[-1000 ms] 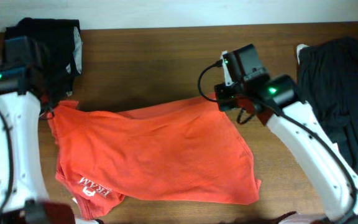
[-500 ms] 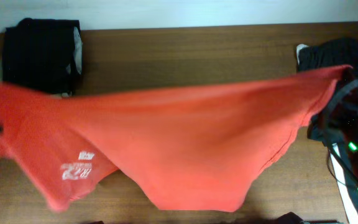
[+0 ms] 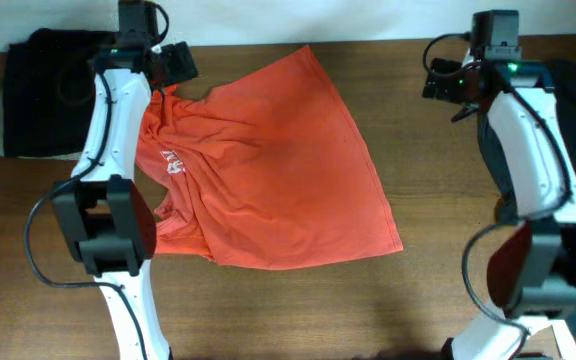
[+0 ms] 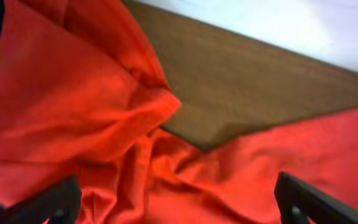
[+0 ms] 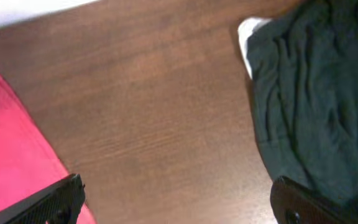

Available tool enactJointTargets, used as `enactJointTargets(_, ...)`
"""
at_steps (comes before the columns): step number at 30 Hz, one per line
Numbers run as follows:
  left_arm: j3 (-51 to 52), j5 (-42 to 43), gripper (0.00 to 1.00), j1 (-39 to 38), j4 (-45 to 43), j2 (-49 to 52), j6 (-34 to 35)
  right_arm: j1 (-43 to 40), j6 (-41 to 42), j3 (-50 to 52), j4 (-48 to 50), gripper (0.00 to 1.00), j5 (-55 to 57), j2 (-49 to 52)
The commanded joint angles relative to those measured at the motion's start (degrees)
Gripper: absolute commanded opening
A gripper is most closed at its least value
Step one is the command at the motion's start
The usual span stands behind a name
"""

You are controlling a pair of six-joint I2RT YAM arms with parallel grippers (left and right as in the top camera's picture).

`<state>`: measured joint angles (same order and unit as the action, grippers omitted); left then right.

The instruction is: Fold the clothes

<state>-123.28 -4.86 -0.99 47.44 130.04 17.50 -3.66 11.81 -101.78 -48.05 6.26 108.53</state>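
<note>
Only overhead, white lettering (image 3: 172, 163) on T-shirt (image 3: 278, 170)

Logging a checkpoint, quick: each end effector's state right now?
Left end effector: open, empty, over the red-orange fabric T-shirt.
Right end effector: open, empty, over the brown wooden table.

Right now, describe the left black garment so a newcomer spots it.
On the wooden table, find the far left corner. Left of the orange T-shirt lies the black garment, a compact squarish stack; the other black garment, at the right edge, lies rumpled.

White lettering (image 3: 172, 163) on the T-shirt (image 3: 278, 170) cannot be read.
</note>
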Motion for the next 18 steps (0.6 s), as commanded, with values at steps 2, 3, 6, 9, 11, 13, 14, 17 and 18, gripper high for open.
enactJointTargets(2, -4.44, -0.42, 0.99, -0.09, 20.72, -16.24, -2.19, 0.26, 0.07, -0.57, -14.64, 0.99, -7.82, -12.26)
enactJointTargets(3, -4.44, -0.39, 0.99, -0.09, 26.60, -18.67, -2.19, 0.26, 0.07, -0.55, -19.96, 0.99, -9.18, -12.90)
enactJointTargets(6, -4.44, -1.11, 0.99, -0.09, 41.57, -22.75, 0.83, 0.26, 4.83, 0.59, -29.57, 0.99, -11.74, -12.09)
enactJointTargets(9, -3.39, -4.81, 0.99, -0.22, 49.27, -29.35, 7.13, 0.26, 7.17, 0.63, -34.21, 0.99, -11.67, -14.23)
enactJointTargets(11, 1.55, -3.89, 0.99, -1.99, 49.29, -34.27, 6.86, 0.26, 7.15, 1.64, -35.95, 0.99, -11.61, -14.23)
enactJointTargets(13, 15.47, -3.72, 0.99, -6.67, 49.05, -41.99, 8.72, 0.26, 6.62, 5.40, -33.62, 0.99, -11.45, -14.21)
enactJointTargets(14, 26.05, -3.21, 0.99, -10.12, 46.47, -46.01, 10.16, 0.26, 6.47, 8.94, -30.77, 0.99, -11.65, -14.21)
enactJointTargets(17, 51.91, 8.09, 0.98, -18.29, 33.64, -50.40, 11.17, 0.26, 6.49, 21.40, -26.51, 0.99, -12.96, -14.16)
enactJointTargets(18, 58.66, 9.33, 0.94, -20.68, 29.00, -50.07, 12.83, 0.26, 6.45, 26.62, -23.69, 1.00, -15.93, -14.16)
